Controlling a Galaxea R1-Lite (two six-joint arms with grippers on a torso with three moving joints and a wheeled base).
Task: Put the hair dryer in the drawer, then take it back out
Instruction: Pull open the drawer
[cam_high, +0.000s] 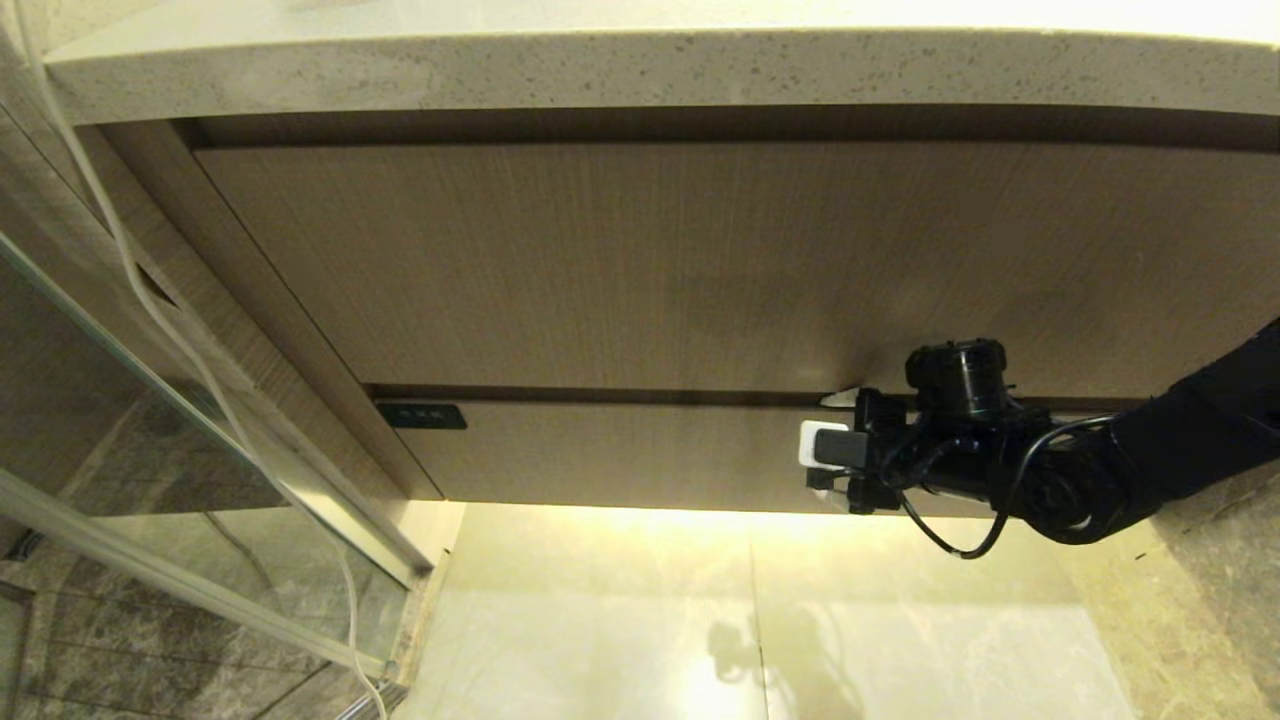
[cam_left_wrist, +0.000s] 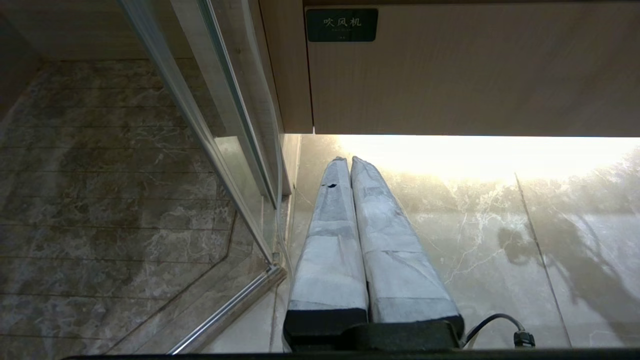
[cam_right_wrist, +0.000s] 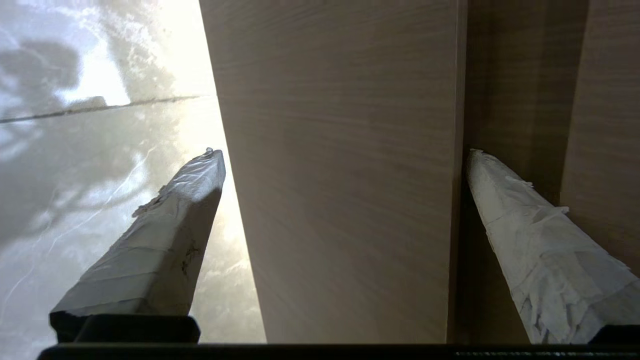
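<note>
The drawer (cam_high: 620, 450) is the low wood-grain front under the taller panel, with a dark label (cam_high: 421, 416) at its upper left corner, and it is closed. My right gripper (cam_high: 828, 445) stands open at its right part and straddles the front. In the right wrist view the drawer front (cam_right_wrist: 340, 225) fills the space between the fingers: one finger (cam_right_wrist: 530, 240) is at the dark slit above it, the other (cam_right_wrist: 165, 240) is past its lower edge over the floor. The hair dryer is out of view. My left gripper (cam_left_wrist: 349, 160) hangs shut above the floor, below the label (cam_left_wrist: 341, 25).
A stone countertop (cam_high: 640, 70) juts out above the taller wood-grain panel (cam_high: 700, 260). A glass shower door (cam_high: 150, 400) with a metal rail stands at the left, and a white cord (cam_high: 130, 270) hangs along it. Glossy floor tiles (cam_high: 750, 620) lie below the cabinet.
</note>
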